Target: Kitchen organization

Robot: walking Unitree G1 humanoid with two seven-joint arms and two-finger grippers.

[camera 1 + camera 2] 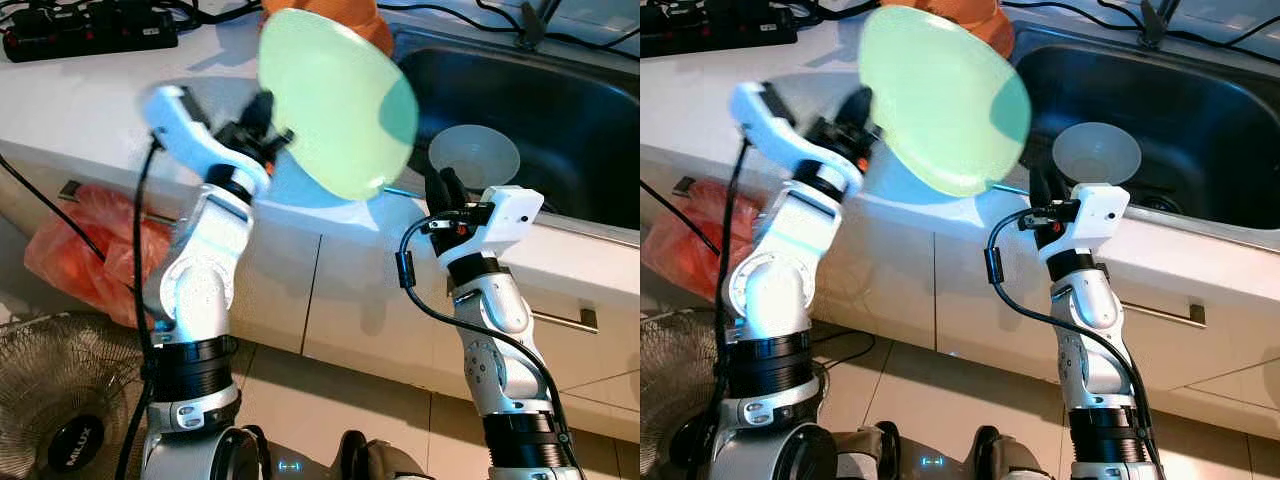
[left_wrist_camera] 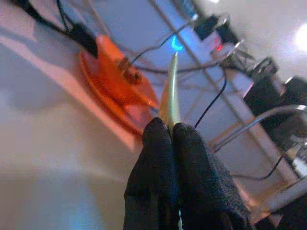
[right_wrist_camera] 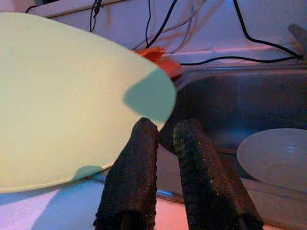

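Pale green plate, held by its rim in the left gripper, hangs tilted in the air above the front edge of the white surface, beside the sink. The jaws are closed tight on the thin rim, seen edge-on in the left wrist view; a rim grip of this kind probably keeps the plate's face free for setting down. The right gripper hovers at the sink's front edge, its jaws slightly apart and holding nothing. An orange plate lies on the surface behind the green one, with black cables behind it. A translucent bowl sits in the sink near its front wall, a possible obstacle there.
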